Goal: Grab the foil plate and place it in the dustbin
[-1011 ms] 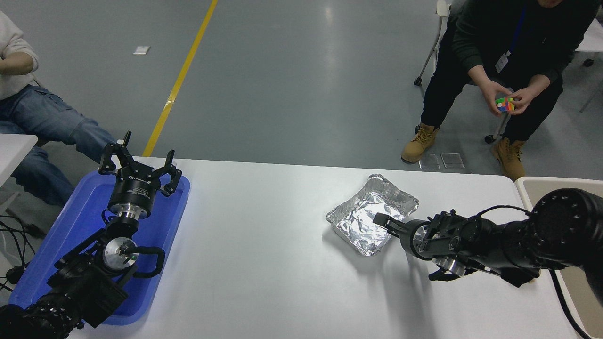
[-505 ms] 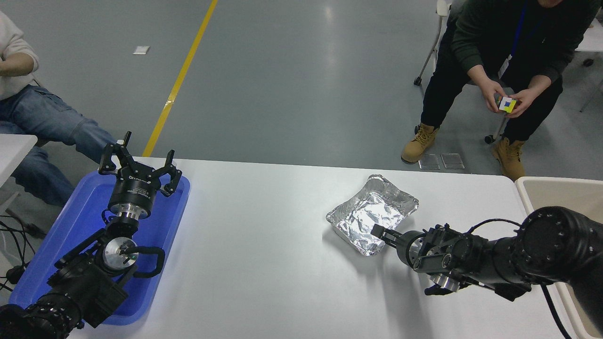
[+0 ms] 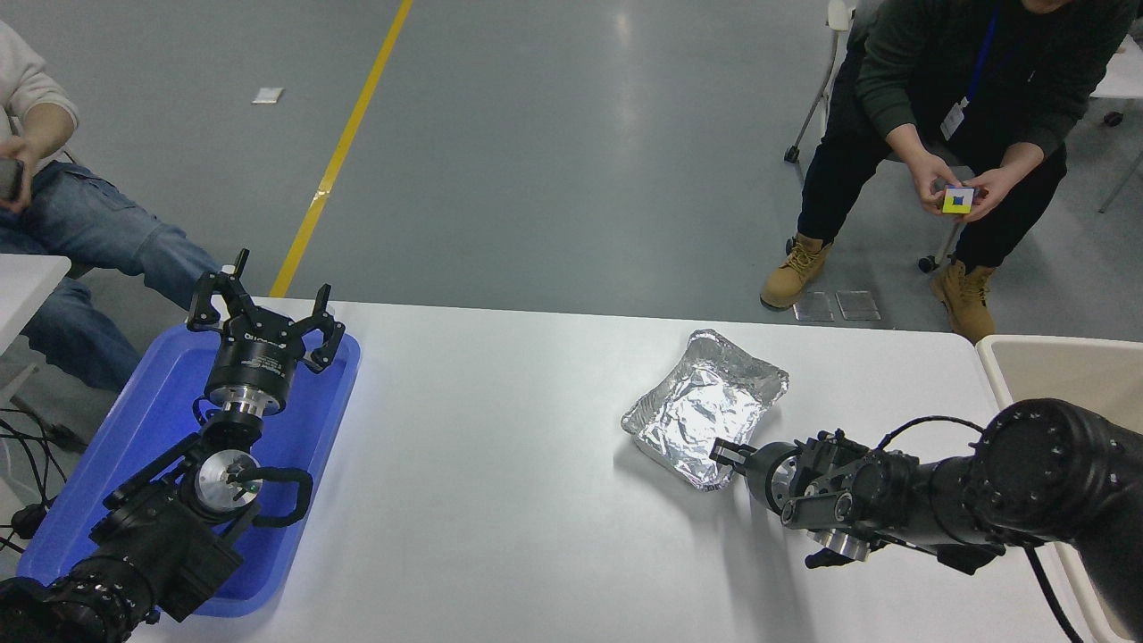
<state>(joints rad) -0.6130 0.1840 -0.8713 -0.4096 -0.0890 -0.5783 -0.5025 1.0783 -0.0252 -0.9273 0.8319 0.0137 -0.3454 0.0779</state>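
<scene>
On white table (image 3: 500,464), right of centre: foil plate (image 3: 705,406), open side up, near corner lifted a little. Right gripper (image 3: 734,454) at plate's near corner — one finger over rim, whether pinched shut on foil cannot tell. Left gripper (image 3: 259,321) parked over blue tray (image 3: 107,464), fingers spread, empty.

Step, as judged: secure rim grip. Advice — pinch rolled rim only, squeeze gently, foil crumples; lift level before swinging toward dustbin (image 3: 1054,362) at right.

Plate's long axis runs diagonally, near-left to far-right.

Foil plate: shiny, crinkled silver aluminium foil tray (image 3: 705,411), rolled rim.
Dustbin: smooth beige plastic bin (image 3: 1054,366), matt.
Tray: glossy blue plastic tray (image 3: 107,464).
Table: smooth white table top (image 3: 482,446), slight sheen.
</scene>
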